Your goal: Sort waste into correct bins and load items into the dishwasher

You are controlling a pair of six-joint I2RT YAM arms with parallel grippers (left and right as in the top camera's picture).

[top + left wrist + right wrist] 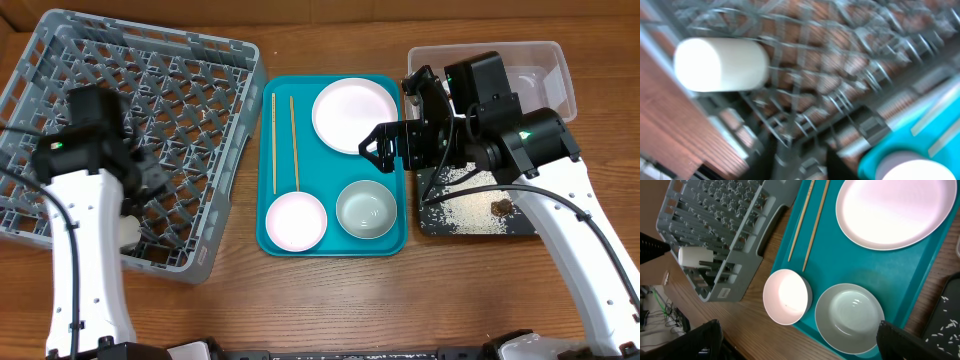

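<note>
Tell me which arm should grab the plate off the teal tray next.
Probably right: the right gripper, open, hovers beside the plate on the teal tray; the left gripper is over the dish rack.

1. Grey lattice dish rack (190, 110): flat on the table, far left.
2. White cup (720, 65): on its side in the rack, towards its near-right corner.
3. Pale plate (354, 115): flat, far right on the teal tray (320, 170).
4. Pink bowl (296, 222) and grey-green bowl (366, 210): upright, empty, side by side at the tray's near end.
5. Two chopsticks (283, 140): parallel along the tray's left side.
6. Clear tub (560, 50): far right, seemingly holding something pale and indistinct.
</note>
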